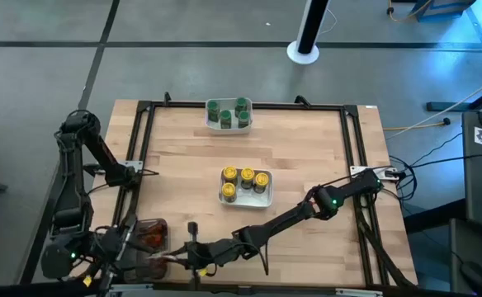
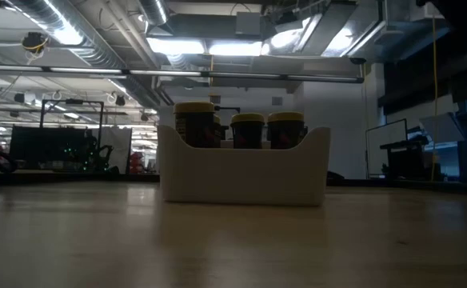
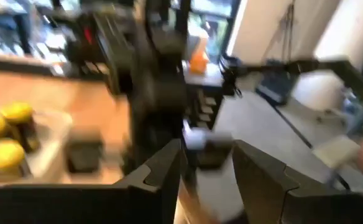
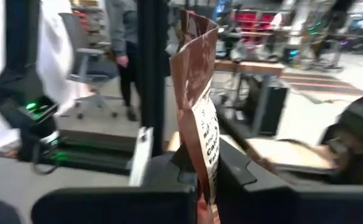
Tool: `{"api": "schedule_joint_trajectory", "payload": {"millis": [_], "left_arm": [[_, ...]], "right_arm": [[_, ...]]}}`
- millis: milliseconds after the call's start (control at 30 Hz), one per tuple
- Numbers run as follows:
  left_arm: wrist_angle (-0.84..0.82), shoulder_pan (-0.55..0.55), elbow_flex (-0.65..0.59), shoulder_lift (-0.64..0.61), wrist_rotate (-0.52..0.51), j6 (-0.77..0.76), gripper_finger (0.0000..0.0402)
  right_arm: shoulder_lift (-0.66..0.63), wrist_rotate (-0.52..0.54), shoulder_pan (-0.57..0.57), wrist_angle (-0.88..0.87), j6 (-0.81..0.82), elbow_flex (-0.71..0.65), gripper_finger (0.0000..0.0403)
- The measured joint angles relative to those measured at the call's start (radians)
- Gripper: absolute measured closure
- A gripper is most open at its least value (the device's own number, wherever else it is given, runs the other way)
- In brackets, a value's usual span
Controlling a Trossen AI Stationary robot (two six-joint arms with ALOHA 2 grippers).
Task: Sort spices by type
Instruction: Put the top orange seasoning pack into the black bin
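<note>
Centrally, white rectangular bowl (image 1: 246,188) of yellow-capped jars (image 1: 246,176); right hand (image 4: 201,180) clenched on brown paper packet (image 4: 197,93) near clear tray (image 1: 148,239); left hand's (image 3: 207,171) state indeterminate.

Light wooden table (image 1: 307,173) with black frame rails along edges. White rectangular bowl (image 1: 227,125) at far edge, centre, holding green-capped jars. Second white rectangular bowl (image 1: 246,198) near table centre, holding yellow-capped jars. Clear grey tray (image 1: 147,241) at near left corner, brown-orange packets inside.
</note>
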Motion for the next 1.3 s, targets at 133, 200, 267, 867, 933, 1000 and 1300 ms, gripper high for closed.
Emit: {"api": "schedule_joint_trajectory", "payload": {"millis": [133,200,267,867,933,1000,1300], "left_arm": [[-0.080,-0.013,0.000,0.031,0.060,-0.137,0.0280],[-0.111,-0.013,0.000,0.049,0.065,-0.183,0.0284],[-0.133,-0.013,0.000,0.062,0.072,-0.212,0.0288],[-0.129,-0.005,0.013,0.022,0.123,-0.118,0.0290],[-0.132,0.003,0.013,0.022,0.124,-0.147,0.0275],[-0.135,0.010,0.013,0.022,0.125,-0.153,0.0255],[-0.146,0.067,0.013,0.026,0.164,-0.138,0.0190]], "right_arm": [[-0.053,0.059,0.007,-0.062,-0.030,0.000,0.0380],[-0.062,0.065,0.008,-0.086,-0.024,0.000,0.0377],[-0.062,0.075,0.009,-0.092,-0.019,0.000,0.0376],[-0.107,0.098,0.039,-0.142,-0.015,0.000,0.0375],[-0.120,0.114,0.039,-0.159,-0.015,0.001,0.0377],[-0.130,0.134,0.039,-0.181,-0.014,0.001,0.0379],[-0.133,0.158,0.024,-0.207,0.059,0.001,0.0377]]}}
